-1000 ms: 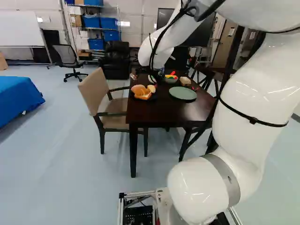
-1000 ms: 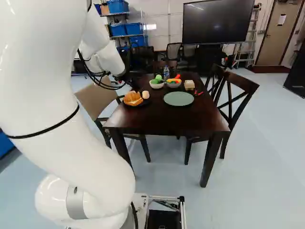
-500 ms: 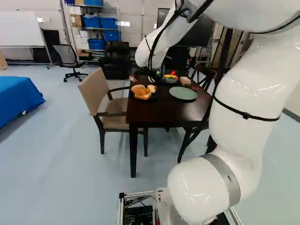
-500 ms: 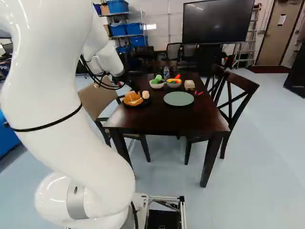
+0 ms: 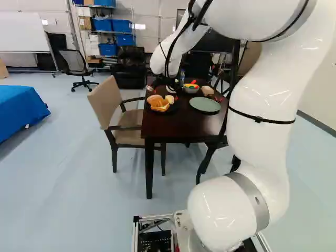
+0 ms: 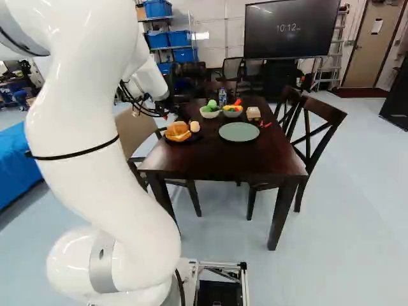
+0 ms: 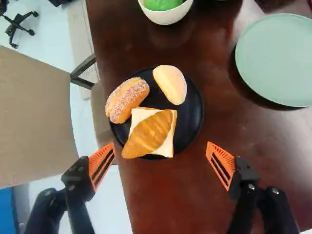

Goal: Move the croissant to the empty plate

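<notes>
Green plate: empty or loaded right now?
Empty. The green plate shows bare in the right base view; the croissant lies on bread on the black plate.

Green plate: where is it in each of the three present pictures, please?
Left base view: the green plate is above and right of the middle, left of the white arm.
Right base view: above and slightly right of the middle.
Wrist view: ahead of the gripper, off to one side, partly cut off.
Shared landmark: the black plate near it, holding the croissant.
</notes>
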{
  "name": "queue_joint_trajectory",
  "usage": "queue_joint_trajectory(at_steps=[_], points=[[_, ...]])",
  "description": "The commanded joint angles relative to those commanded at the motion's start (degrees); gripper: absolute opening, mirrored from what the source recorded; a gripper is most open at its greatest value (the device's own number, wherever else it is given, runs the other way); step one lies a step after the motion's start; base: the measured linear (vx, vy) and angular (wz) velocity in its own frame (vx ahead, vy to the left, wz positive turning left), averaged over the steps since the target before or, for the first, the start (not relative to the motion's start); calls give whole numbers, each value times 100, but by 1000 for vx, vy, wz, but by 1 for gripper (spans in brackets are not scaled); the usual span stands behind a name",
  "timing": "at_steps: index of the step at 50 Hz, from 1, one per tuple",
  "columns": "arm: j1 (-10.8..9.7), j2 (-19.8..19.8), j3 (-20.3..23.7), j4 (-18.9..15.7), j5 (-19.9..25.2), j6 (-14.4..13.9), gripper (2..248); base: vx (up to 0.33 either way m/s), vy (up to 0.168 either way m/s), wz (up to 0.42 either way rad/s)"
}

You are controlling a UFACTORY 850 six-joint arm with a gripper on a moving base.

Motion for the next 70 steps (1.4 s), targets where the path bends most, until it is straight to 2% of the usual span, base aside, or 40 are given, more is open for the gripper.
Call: queue_joint_trajectory(at_steps=[23,49,70], points=[[1,-600,-736,-33,-781,1368,247,0,0,0],[289,-1277,-1626,-240,-1750,1368,247,0,0,0],[256,-1746,-2283,-124,-2406,1368,247,0,0,0]])
